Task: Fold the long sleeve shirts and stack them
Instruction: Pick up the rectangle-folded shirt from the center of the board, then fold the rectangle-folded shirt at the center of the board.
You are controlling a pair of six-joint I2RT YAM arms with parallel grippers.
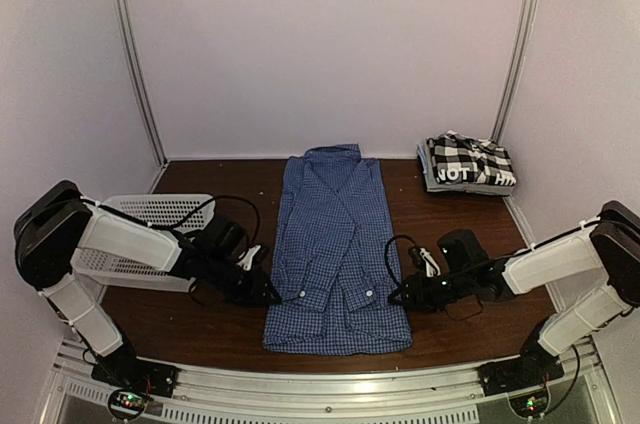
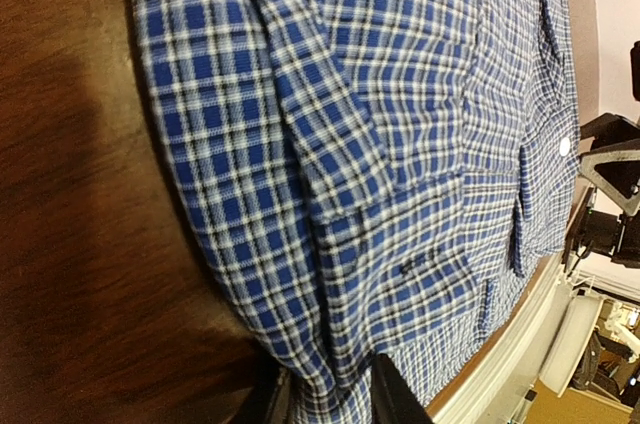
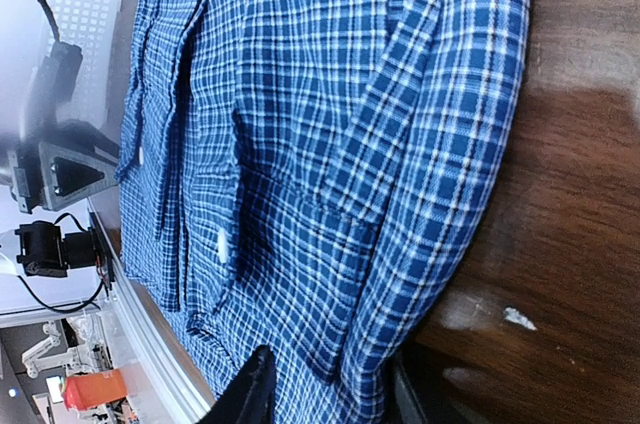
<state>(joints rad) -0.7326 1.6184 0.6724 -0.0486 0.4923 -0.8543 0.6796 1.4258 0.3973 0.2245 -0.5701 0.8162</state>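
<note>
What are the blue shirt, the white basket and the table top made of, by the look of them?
Blue shirt: woven cloth, likely cotton; matte, threads of the check show, soft folds.
Basket: probably plastic; white, stiff moulded mesh.
Table top: seems wood or wood-look laminate; dark brown grain, slight sheen.

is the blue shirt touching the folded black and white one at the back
Apart. The top view shows a strip of bare brown table between the blue shirt and the black-and-white shirt.
</note>
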